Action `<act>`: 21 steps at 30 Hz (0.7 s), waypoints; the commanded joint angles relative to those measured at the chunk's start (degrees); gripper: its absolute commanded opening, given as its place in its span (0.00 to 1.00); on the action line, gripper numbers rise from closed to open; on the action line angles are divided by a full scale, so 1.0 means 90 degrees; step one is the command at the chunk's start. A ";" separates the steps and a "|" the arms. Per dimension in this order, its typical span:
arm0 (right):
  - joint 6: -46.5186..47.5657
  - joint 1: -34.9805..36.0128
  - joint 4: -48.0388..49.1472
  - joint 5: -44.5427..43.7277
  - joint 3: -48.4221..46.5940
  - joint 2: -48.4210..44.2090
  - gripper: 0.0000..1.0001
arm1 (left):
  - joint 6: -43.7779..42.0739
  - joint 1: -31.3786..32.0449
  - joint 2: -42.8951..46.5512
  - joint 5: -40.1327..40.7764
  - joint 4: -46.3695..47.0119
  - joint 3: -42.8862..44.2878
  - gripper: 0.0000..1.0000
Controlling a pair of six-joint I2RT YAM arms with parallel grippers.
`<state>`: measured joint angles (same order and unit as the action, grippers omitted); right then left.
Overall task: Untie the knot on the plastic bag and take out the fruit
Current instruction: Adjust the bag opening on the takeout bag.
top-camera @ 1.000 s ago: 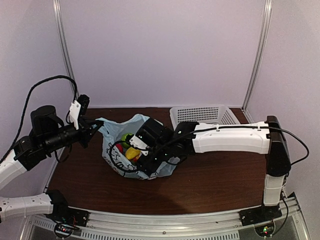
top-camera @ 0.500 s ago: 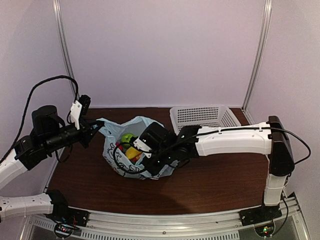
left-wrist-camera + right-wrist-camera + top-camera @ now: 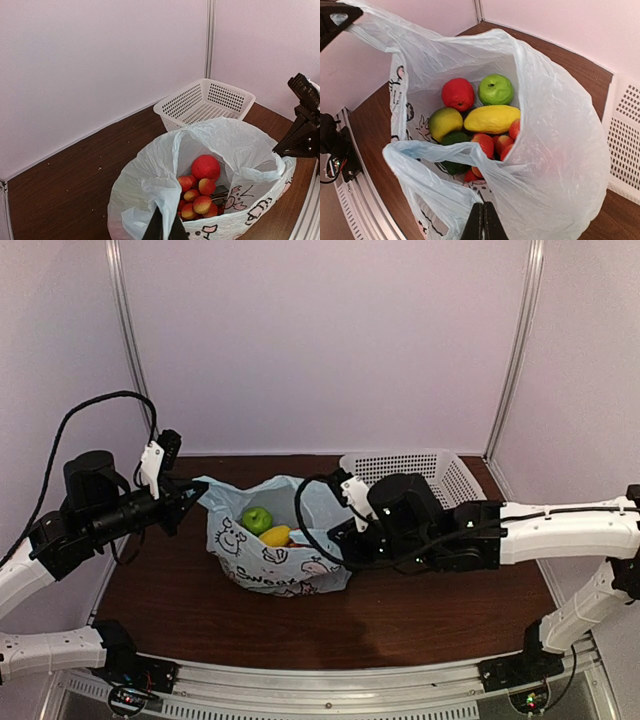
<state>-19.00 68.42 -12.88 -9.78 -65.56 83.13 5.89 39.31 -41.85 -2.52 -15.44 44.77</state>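
Note:
The pale blue plastic bag (image 3: pixel 272 562) stands on the brown table with its mouth spread wide. No knot shows on it. My left gripper (image 3: pixel 198 490) is shut on the bag's left rim, its fingertips (image 3: pixel 165 224) pinching the thin film. My right gripper (image 3: pixel 338 538) is shut on the bag's right rim (image 3: pixel 484 210). Inside lies the fruit: a green apple (image 3: pixel 495 89), a red apple (image 3: pixel 458 93), a long yellow fruit (image 3: pixel 491 118), a yellow-green one (image 3: pixel 445 123) and a cluster of small red ones (image 3: pixel 199 196).
A white perforated basket (image 3: pixel 400 468) stands at the back right, just behind the right wrist. Pale walls close in the table on three sides, and a metal rail (image 3: pixel 330 685) runs along the near edge.
My right arm has drawn back to the right out of the bag's mouth and shut on its right rim, pulling the mouth wide. The left arm has kept still.

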 commanded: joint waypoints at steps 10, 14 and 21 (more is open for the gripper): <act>-0.3057 0.0340 0.0722 -0.2126 0.2871 -0.1769 0.00 | -0.0039 -0.0032 -0.0092 0.0020 0.0231 -0.0069 0.00; -0.3674 0.0366 0.0356 -0.2297 0.3051 -0.1797 0.00 | -0.0040 -0.0032 -0.0190 -0.0096 0.0231 -0.0041 0.00; -0.3591 0.0366 -0.0797 -0.3041 0.2677 -0.2512 0.18 | -0.0039 -0.0032 -0.0154 -0.0221 0.0246 -0.0069 0.00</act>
<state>-50.50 71.40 -12.03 -30.46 -38.76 65.14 5.89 39.31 -43.55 -3.18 -15.46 44.64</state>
